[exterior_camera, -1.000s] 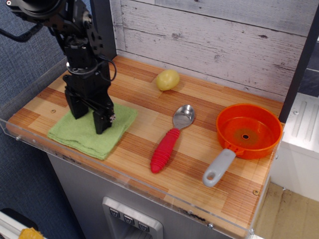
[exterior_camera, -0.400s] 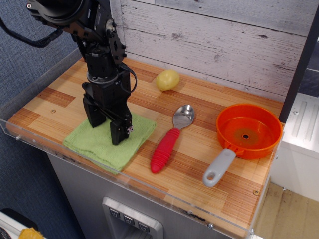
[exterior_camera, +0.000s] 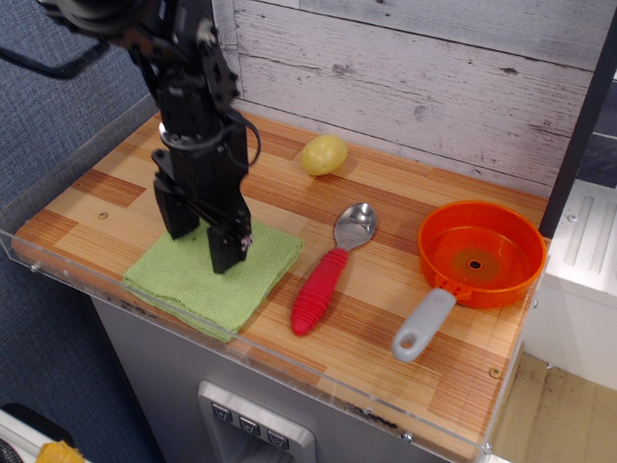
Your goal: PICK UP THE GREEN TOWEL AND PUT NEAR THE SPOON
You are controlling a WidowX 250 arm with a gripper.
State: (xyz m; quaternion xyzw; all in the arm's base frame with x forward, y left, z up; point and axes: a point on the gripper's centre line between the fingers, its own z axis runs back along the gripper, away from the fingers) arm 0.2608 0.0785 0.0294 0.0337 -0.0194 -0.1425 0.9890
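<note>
The green towel (exterior_camera: 198,285) lies flat near the front edge of the wooden counter, its right corner close to the spoon's red handle. The spoon (exterior_camera: 330,267) lies to the right of the towel, with its shiny bowl pointing to the back and its red ribbed handle to the front. My black gripper (exterior_camera: 201,239) points down over the towel's back half, with its fingertips (exterior_camera: 227,256) just above the cloth. Its two fingers stand apart and hold nothing.
A yellow potato-like object (exterior_camera: 325,154) sits at the back near the plank wall. An orange pan (exterior_camera: 479,253) with a grey handle stands at the right. A clear plastic rim (exterior_camera: 289,371) runs along the counter's front edge.
The towel slid right with the gripper, from the left end to beside the spoon. Since then the gripper has risen slightly off the cloth, and the towel stays put.
</note>
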